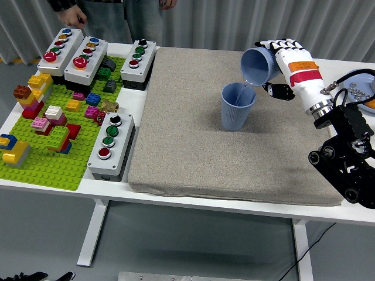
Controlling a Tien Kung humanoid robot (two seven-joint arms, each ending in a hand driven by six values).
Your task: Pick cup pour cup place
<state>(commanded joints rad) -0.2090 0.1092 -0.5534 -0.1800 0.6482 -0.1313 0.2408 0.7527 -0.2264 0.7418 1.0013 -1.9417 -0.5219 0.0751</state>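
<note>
Overhead, right hand [280, 54] grasps tilted blue cup [256, 65], mouth down-left over upright blue cup [237, 106] on mat [193, 140].

Right hand [280, 55] raised, tipped sideways, fingers curled in grasp.

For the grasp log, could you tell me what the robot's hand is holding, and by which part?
The right hand holds the tilted blue cup around its side wall towards the base, its mouth tipped over the standing blue cup.
</note>
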